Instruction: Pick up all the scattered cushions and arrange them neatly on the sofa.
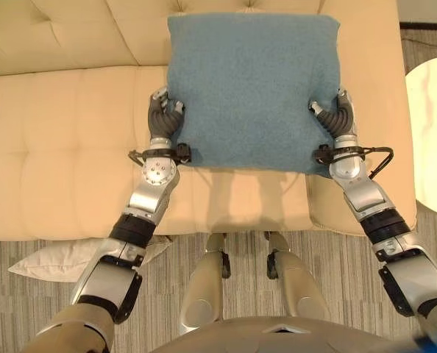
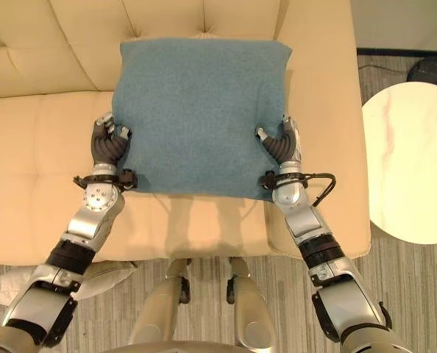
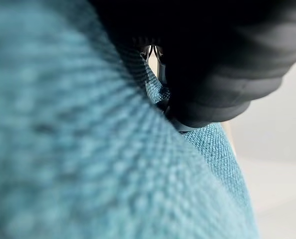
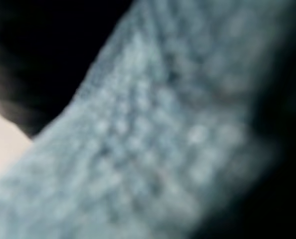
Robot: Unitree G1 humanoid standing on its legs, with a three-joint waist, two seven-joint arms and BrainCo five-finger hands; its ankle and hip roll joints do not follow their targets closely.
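A square teal-blue cushion (image 1: 248,92) is held in front of the cream sofa's (image 1: 64,140) backrest, over its seat; a pale cushion (image 1: 57,259) lies on the floor below.

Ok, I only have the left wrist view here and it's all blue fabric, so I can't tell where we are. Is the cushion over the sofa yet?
Observer: Yes. The blue cushion is over the beige sofa, its far edge not yet against the backrest.
Operator: Who's holding it?
Observer: Both. The left hand grips its left edge and the right hand its right edge.
Operator: Any cushions left to collect?
Observer: One white cushion lies on the floor by the sofa's front, on the robot's left.
Operator: Anything near the right arm?
Observer: A round white table stands beside the sofa's right end.
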